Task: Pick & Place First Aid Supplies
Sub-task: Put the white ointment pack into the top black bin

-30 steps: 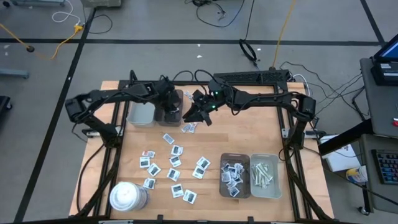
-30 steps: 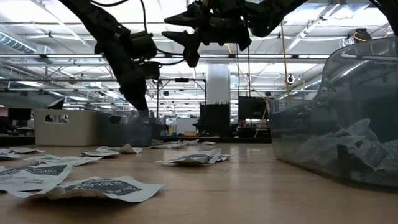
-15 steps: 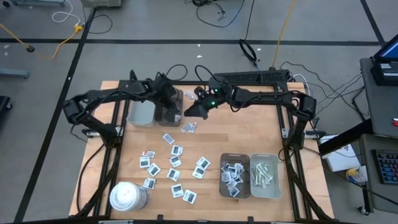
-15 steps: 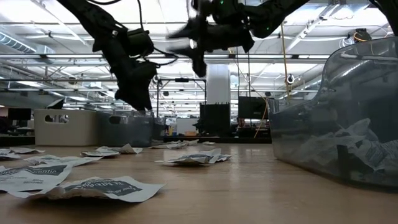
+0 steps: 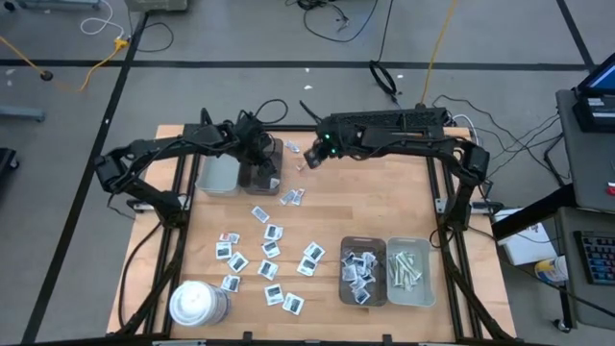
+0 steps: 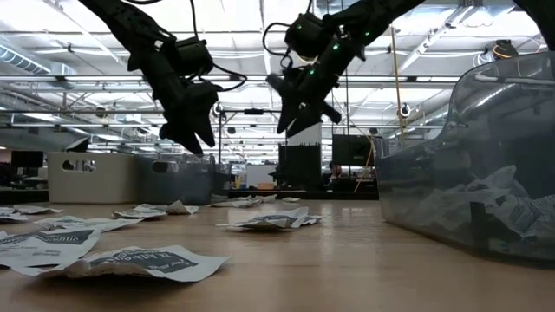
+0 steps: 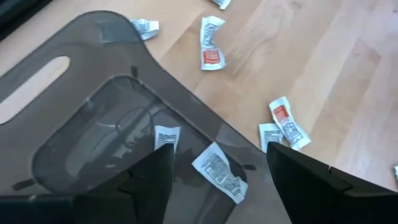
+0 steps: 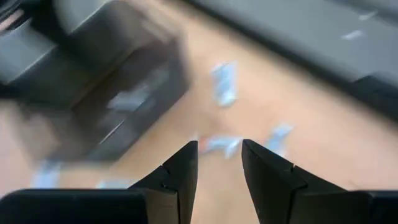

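step: drop-off into the dark tray; two packets lie inside it, more scattered on the table beside it | left gripper: over the dark tray, jaws wide, holding nothing | right gripper: near the tray, jaws part open, empty | next: probably reach for a loose packet beside the tray

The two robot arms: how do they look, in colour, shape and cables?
Both arms are black and slim, built of jointed segments. Black cables loop above the left arm near its wrist, and a small green light glows on the right arm near its wrist. Each ends in two dark, flat, tapering fingers, as the wrist views show.
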Tool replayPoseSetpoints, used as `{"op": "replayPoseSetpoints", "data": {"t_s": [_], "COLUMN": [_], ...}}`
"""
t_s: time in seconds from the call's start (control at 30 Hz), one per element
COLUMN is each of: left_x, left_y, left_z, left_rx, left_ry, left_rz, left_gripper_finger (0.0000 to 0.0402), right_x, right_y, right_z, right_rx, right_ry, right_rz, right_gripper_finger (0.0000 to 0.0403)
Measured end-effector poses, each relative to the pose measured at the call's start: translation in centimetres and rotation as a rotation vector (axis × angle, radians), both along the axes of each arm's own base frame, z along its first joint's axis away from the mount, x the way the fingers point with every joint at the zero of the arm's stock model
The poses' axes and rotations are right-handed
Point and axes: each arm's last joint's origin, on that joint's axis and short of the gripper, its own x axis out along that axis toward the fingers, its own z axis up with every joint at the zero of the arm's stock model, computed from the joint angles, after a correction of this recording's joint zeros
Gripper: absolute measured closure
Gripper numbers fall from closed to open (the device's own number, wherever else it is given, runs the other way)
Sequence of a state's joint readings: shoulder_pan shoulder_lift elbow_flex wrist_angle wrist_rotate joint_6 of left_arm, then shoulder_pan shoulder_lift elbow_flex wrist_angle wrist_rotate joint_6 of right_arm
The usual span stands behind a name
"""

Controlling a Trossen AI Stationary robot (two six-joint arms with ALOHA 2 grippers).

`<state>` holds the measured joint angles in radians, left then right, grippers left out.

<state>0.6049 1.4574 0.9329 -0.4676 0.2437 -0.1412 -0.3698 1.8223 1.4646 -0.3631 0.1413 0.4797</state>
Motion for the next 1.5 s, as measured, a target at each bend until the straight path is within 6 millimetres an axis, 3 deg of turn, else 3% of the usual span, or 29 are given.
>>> {"op": "replayPoseSetpoints", "data": {"t_s": [0.23, 0.47, 0.7, 0.8, 0.87, 1.17, 1.23, 1.5], "left_x": [0.3, 0.6, 0.6, 0.6, 0.6, 0.8, 0.9, 1.2], "left_y": [-0.5, -0.7, -0.7, -0.7, -0.7, -0.9, -1.1, -1.7], "left_z": [0.0, 0.1, 0.1, 0.1, 0.1, 0.2, 0.2, 0.1], "left_rx": [-0.02, -0.02, -0.018, -0.02, -0.02, -0.03, -0.031, -0.034], "left_ry": [-0.01, -0.024, -0.025, -0.026, -0.026, -0.038, -0.038, -0.037], "left_rz": [-0.012, -0.016, -0.02, -0.022, -0.022, -0.019, -0.024, -0.049], "left_gripper_finger": [0.0146, 0.0138, 0.0146, 0.0144, 0.0141, 0.0147, 0.0149, 0.0151], "right_x": [-1.5, -2.8, -2.2, -2.2, -1.1, 0.1, 1.0, 1.3], "right_y": [-3.1, -6.6, -8.1, -7.8, -7.6, -6.4, -6.5, -5.9], "right_z": [0.9, 1.6, -0.8, -2.5, -3.9, -7.4, -7.8, -10.5], "right_rx": [-0.132, -0.101, -0.003, 0.07, 0.07, 0.154, 0.156, 0.217], "right_ry": [0.096, 0.051, 0.021, 0.09, 0.089, 0.167, 0.117, 0.183], "right_rz": [-0.275, -0.366, -0.375, -0.356, -0.339, -0.28, -0.271, -0.257], "right_gripper_finger": [0.0281, 0.0281, 0.0281, 0.0281, 0.0281, 0.0281, 0.0281, 0.0281]}}
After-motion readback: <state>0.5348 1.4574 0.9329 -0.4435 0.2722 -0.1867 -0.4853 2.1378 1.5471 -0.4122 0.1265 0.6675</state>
